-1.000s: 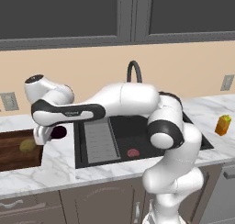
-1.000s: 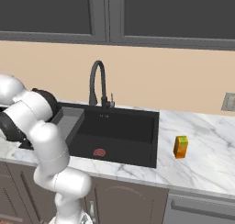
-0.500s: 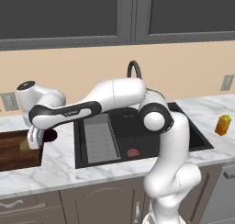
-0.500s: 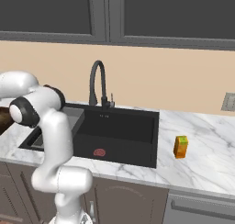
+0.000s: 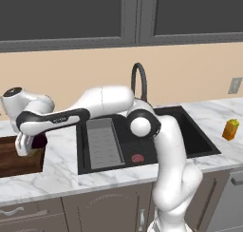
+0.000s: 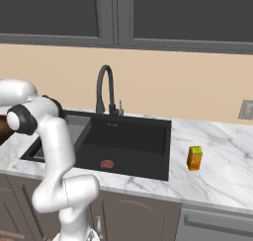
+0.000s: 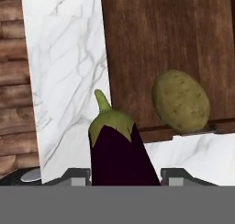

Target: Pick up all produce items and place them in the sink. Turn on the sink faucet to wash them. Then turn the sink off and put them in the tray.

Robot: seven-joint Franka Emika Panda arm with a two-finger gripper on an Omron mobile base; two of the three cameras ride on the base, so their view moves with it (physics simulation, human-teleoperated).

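The fingers (image 7: 124,175) grip the dark purple eggplant (image 7: 118,147) above the marble worktop (image 7: 69,71) just beside the wooden tray (image 7: 151,48), where the olive-yellow potato (image 7: 181,101) lies against the tray's low wall, left of the sink (image 5: 190,136).

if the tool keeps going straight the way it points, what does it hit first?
The tool holds the eggplant, which leads. Straight ahead looks like marble counter just beside the tray wall; depth is unclear. The potato lies off to one side, in the tray.
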